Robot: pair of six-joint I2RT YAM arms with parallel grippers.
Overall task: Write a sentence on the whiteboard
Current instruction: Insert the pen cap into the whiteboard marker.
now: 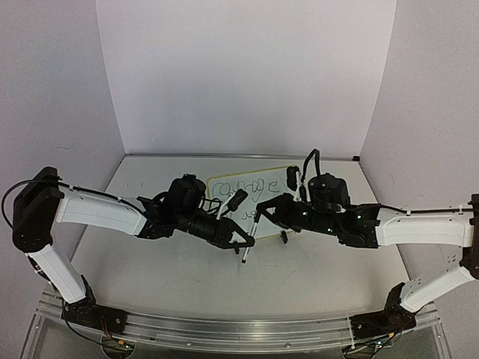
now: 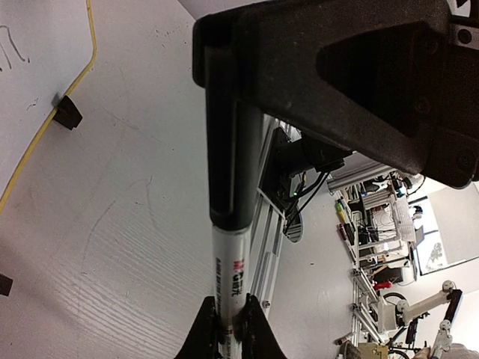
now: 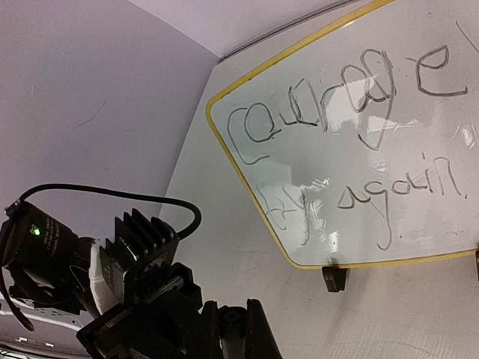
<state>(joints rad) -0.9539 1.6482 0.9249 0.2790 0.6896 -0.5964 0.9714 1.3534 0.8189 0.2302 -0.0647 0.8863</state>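
Whiteboard (image 3: pixel 449 127) sits on the counter (image 1: pixel 179 262), just behind both tools, with the sentence (image 3: pixel 337 112) "courage", then "try again", scrawled on it. Left tool (image 2: pixel 230 329) is closed tight on a white marker (image 2: pixel 228 269). Right tool (image 1: pixel 262 212) is closed too, and seems to pinch the marker's black end.

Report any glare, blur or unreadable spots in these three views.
Right wrist view: pale reflections streak the glossy whiteboard across the writing, which is readable. Left wrist view: the marker sits close to the lens, its label blurred. Top view: even light, faint shadows, writing too small to read.
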